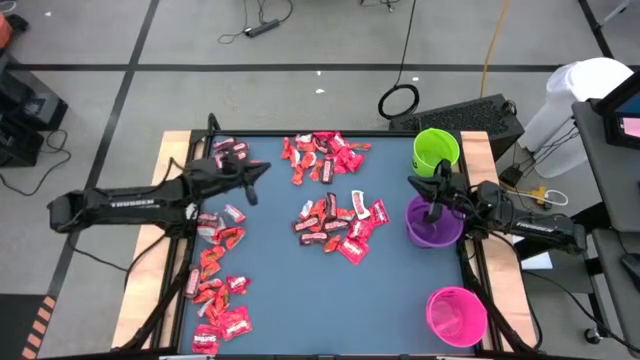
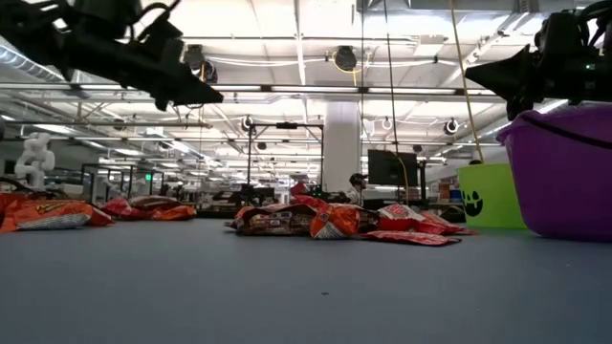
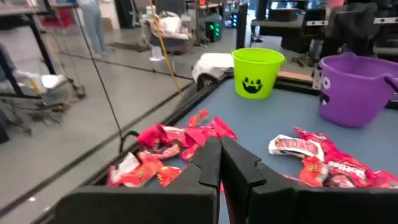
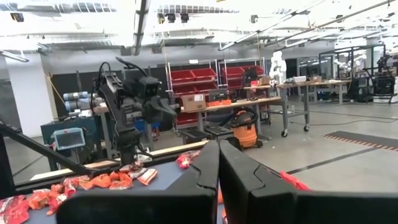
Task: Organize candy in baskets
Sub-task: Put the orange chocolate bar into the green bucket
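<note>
- I see the left gripper (image 1: 262, 168) with its fingers pressed together, pinching nothing; it hangs above the table (image 1: 390, 300), well away from the purple basket (image 1: 433, 224), on the far side of the middle candy pile.
- The right gripper (image 1: 415, 181) is also pressed together and empty. It sits over the rim of the purple basket, on the side facing the lime green basket (image 1: 436, 148).
- Candy (image 1: 338, 222) lies loose on the table: one pile just beside the purple basket toward the table's middle, a second pile (image 1: 322, 155) farther off near the table's back edge, and a long scatter (image 1: 218, 290) along the edge opposite the purple basket. I see none inside any basket.
- The pink basket (image 1: 456, 316) stands on the same side as the purple one, apart from it, at the table's front corner.
- From table height I see both arms clear of the surface, and the purple basket (image 2: 562, 172) beside the lime green one (image 2: 490, 196), which bears a dark face.
- The left wrist view shows that face on the lime green basket (image 3: 257, 73); the overhead view does not.
- The right wrist view looks across to the left arm (image 4: 134, 106) above the candy and to red bins on shelves behind it.
</note>
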You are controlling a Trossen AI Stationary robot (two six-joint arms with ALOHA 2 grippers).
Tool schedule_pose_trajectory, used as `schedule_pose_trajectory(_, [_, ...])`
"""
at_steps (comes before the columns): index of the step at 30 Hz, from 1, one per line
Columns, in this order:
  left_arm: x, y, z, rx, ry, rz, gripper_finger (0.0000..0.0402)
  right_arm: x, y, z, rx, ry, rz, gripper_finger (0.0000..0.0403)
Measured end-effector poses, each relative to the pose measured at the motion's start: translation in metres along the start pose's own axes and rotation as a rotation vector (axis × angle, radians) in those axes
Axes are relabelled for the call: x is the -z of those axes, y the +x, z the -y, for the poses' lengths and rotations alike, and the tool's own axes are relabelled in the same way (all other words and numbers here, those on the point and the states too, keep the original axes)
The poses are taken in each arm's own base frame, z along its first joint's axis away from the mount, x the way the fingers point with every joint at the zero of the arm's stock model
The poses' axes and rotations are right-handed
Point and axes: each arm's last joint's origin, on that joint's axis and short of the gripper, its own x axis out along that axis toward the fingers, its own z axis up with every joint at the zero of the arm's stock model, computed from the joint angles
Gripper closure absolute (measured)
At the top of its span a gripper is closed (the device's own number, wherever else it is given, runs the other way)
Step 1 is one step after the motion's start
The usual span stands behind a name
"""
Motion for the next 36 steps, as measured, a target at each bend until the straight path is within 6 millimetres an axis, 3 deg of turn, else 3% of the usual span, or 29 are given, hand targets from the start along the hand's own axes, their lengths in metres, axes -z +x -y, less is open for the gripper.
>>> schedule_pose_trajectory(11, [0.01,0.015,0.0,-0.066,-0.088,-0.084,0.0381,-0.002,0.0,0.0,-0.002,0.063,0.021,0.0401])
schedule_pose_trajectory(21, [0.021,0.024,0.001,-0.077,-0.156,-0.152,0.0233,-0.003,0.0,0.001,0.028,0.062,0.03,0.0399])
schedule_pose_trajectory(26, [0.029,0.033,0.002,-0.086,-0.196,-0.207,0.0169,-0.003,0.0,0.002,0.058,0.05,0.034,0.0368])
schedule_pose_trajectory(31, [0.023,0.055,0.004,-0.09,-0.19,-0.256,0.0147,-0.002,0.0,0.001,0.056,0.036,0.029,0.0325])
schedule_pose_trajectory(36, [0.021,0.081,0.007,-0.11,-0.166,-0.432,0.0146,-0.002,0.0,0.001,0.056,0.028,0.028,0.03])
